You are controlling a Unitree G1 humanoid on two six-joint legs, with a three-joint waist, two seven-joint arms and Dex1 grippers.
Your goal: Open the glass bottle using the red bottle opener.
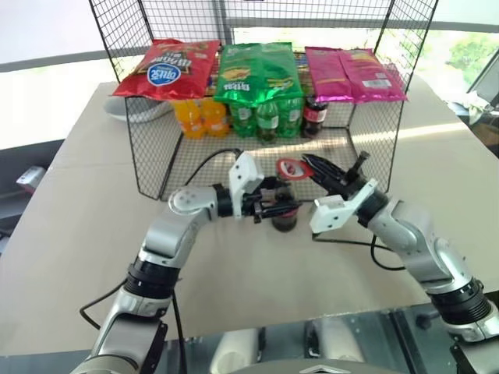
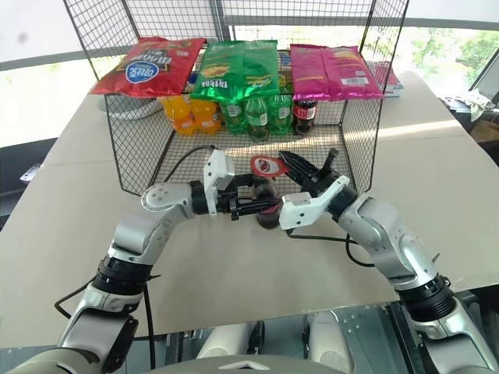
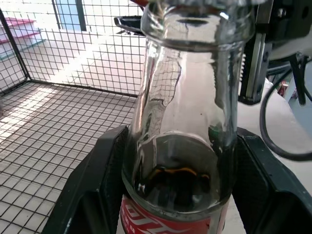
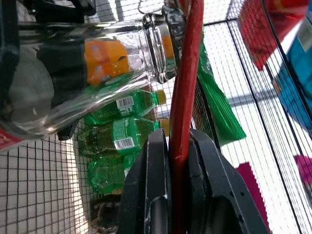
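At the frame's centre the left gripper (image 1: 274,209) clasps the glass bottle (image 1: 284,214) standing on the table (image 1: 86,218), the right gripper (image 1: 309,165) pinches the red bottle opener (image 1: 292,167) just above its mouth, where a cap, if any, seems hidden.

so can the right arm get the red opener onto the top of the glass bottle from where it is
Probably yes. The right gripper is shut on the red bottle opener, whose ring head sits right by the mouth of the glass bottle. The left gripper clasps the bottle lower down, leaving the neck free.
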